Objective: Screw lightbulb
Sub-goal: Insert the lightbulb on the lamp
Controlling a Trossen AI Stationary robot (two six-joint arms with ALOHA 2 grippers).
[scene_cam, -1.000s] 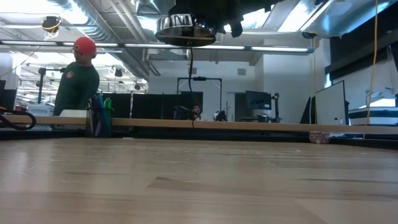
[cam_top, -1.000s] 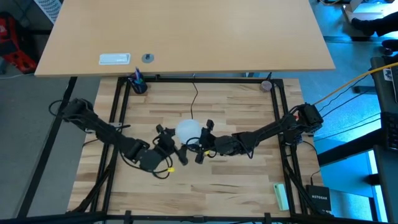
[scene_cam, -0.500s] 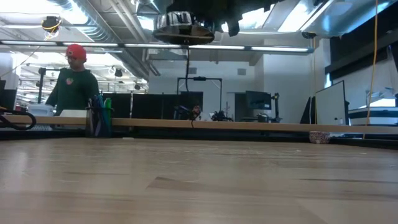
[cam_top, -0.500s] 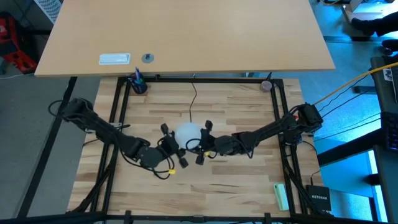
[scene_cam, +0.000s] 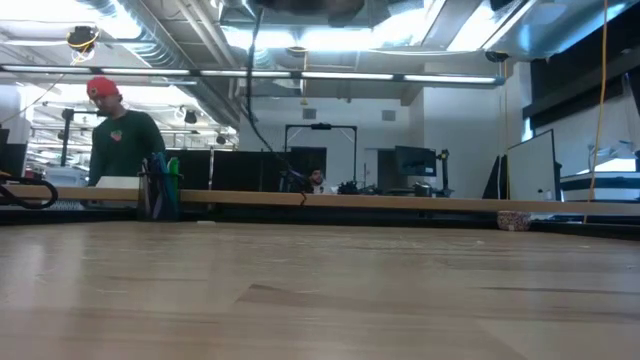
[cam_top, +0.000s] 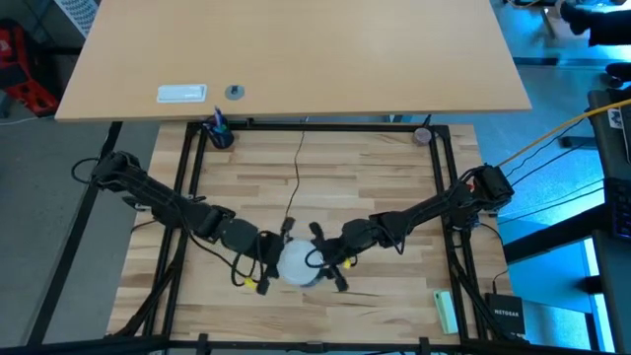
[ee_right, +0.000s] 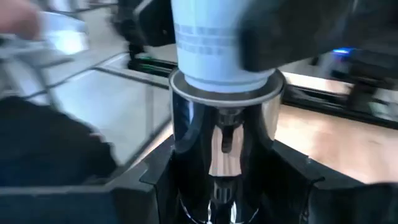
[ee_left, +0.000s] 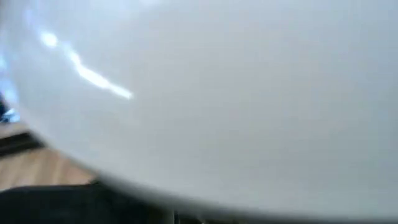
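Note:
The white lightbulb (cam_top: pixel 296 264) is held up above the table's near middle, globe on top. Its neck (ee_right: pixel 211 43) stands in the rim of the silver socket (ee_right: pixel 221 140) below it. My left gripper (cam_top: pixel 272 262) is at the globe's left side, and the globe (ee_left: pixel 236 99) fills the left wrist view. My right gripper (cam_top: pixel 325 264) comes from the right and is shut on the socket. The socket's thin black cord (cam_top: pixel 295 182) runs off toward the table's far edge and hangs slack in the low view (scene_cam: pixel 258 100). My left gripper is shut on the bulb's white globe (cam_top: pixel 286 264), coming level from the table's left. The globe hides the fingertips in the left wrist view. The bulb stays upright, clear of the table. My right gripper pinches the socket's shiny body (ee_right: pixel 186 149) between its two fingers (ee_right: pixel 155 180), level from the table's right. The socket stands upright, rim up, lifted clear of the table with the bulb's neck in it.
A green block (cam_top: pixel 447 311) lies at the table's near right corner. A pen cup (cam_top: pixel 219 133) stands at the far left corner and a small roll (cam_top: pixel 422 135) at the far right. A person in a red cap (scene_cam: pixel 115 130) stands beyond the table.
Both grippers have carried bulb and socket toward the table's near edge. In the low view the socket has gone out of the picture's top, leaving only the cord. The cord has been drawn out longer over the table.

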